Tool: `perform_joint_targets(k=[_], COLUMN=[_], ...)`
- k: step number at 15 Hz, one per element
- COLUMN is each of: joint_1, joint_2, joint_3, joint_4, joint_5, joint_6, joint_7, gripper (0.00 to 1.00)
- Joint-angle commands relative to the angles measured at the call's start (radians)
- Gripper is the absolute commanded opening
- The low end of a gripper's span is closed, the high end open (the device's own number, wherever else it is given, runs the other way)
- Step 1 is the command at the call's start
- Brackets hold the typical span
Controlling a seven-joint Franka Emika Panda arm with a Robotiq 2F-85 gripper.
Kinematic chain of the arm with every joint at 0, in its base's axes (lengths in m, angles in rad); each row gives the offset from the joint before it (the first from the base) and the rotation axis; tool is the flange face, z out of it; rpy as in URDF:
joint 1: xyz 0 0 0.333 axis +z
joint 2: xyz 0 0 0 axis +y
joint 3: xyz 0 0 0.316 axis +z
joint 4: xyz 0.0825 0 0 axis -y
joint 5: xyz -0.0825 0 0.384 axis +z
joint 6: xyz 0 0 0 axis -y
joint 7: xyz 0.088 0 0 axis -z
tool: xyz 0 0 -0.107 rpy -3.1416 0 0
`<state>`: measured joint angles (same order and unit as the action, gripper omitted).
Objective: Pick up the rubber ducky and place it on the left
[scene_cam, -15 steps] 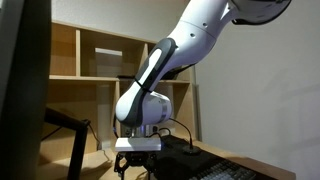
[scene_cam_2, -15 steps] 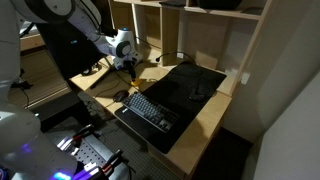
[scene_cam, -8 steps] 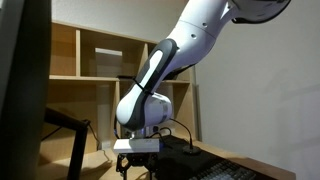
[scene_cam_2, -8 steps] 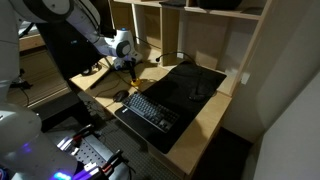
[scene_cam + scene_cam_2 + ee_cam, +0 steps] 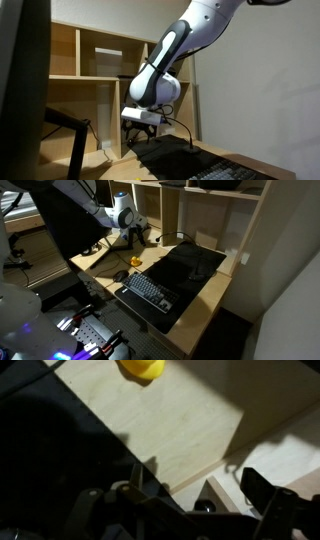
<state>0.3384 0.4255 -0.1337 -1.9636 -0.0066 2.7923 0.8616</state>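
Observation:
The rubber ducky (image 5: 136,262) is a tiny yellow toy sitting on the light wooden desk (image 5: 205,305), beside the left end of the black mat. In the wrist view the ducky (image 5: 142,368) shows at the top edge, cut off by the frame. My gripper (image 5: 138,234) hangs above and a little behind it, clear of the desk. In the wrist view the gripper's (image 5: 180,510) two dark fingers stand wide apart with no duck between them. It also shows in an exterior view (image 5: 140,127), raised; the duck is visible there.
A black keyboard (image 5: 152,290) lies near the desk's front edge with a dark mouse (image 5: 121,276) beside it. A large black mat (image 5: 192,265) covers the desk's middle. Wooden shelves (image 5: 190,205) stand behind. Cables (image 5: 100,248) lie at the desk's left end.
The gripper has lifted up and back from the desk surface. The duck now sits free on the desk below it.

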Motion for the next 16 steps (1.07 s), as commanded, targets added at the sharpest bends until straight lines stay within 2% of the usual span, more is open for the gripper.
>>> perform_joint_targets(k=[1,3,6,8,12,14,16], joint_1=[-0.025,-0.066,-0.123,-0.171,-0.267,-0.317,-0.374], joint_2=[-0.232,-0.351,-0.524,-0.647,-0.898,-0.995,-1.032], joint_3=[-0.01,0.021,0.06,0.094,0.121,0.105,0.081], joint_4=[-0.125,-0.152,-0.198,-0.248,-0.417,-0.535,-0.647], joint_5=[-0.083,-0.103,-0.158,-0.156,-0.091,-0.055,0.003], joint_6=[-0.132,-0.309,-0.583,-0.691,-0.794,-0.774,-0.728], joint_7=[-0.059,-0.09,-0.07,-0.068,-0.09,-0.102,-0.097], gripper=[1.0,1.0,1.0,1.0,1.0,1.0,1.0])
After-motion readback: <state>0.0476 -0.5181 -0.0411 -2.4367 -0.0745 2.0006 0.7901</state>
